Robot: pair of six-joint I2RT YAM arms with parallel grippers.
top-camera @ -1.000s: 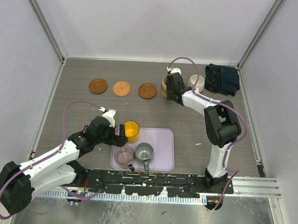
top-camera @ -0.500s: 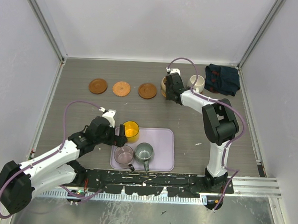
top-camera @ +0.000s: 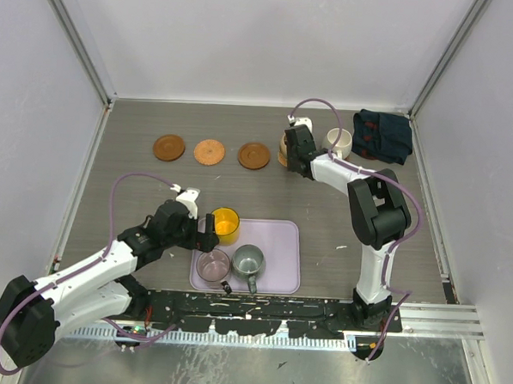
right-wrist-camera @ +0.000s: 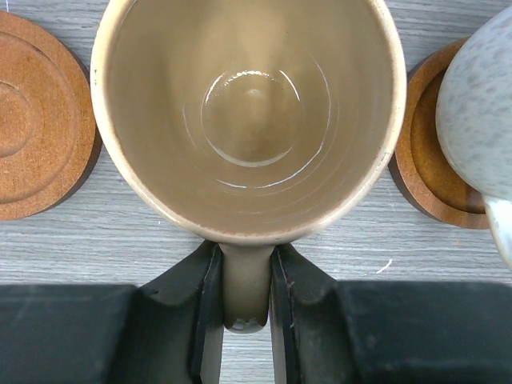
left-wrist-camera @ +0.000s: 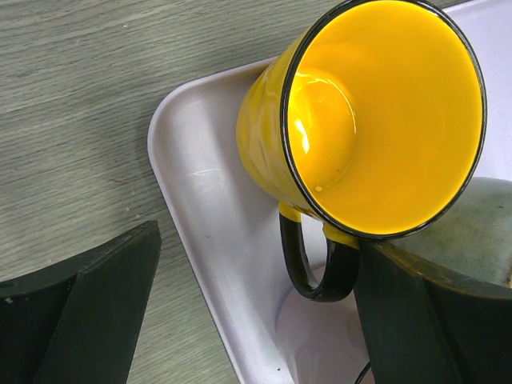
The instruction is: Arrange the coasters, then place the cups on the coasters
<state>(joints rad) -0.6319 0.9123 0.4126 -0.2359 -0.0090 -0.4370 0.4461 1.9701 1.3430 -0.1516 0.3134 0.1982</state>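
My right gripper (right-wrist-camera: 246,308) is shut on the handle of the tan cup (right-wrist-camera: 252,112), which stands upright at the back of the table (top-camera: 284,147). What lies under it is hidden. To its right, the white cup (right-wrist-camera: 480,104) rests on a brown coaster (right-wrist-camera: 424,160). Another coaster (right-wrist-camera: 32,128) lies bare to its left. Three bare coasters (top-camera: 168,147) (top-camera: 209,152) (top-camera: 254,155) form a row. My left gripper (left-wrist-camera: 256,312) is open around the black handle of the yellow cup (left-wrist-camera: 376,120), on the lilac tray (left-wrist-camera: 208,232).
The pink cup (top-camera: 212,264) and the grey-green cup (top-camera: 248,260) stand on the tray's near half (top-camera: 283,262). A dark navy cloth (top-camera: 382,135) lies at the back right corner, just beyond the white cup (top-camera: 338,142). Walls close in on three sides.
My right gripper has barely moved the tan cup. The left arm and the yellow cup have not moved.
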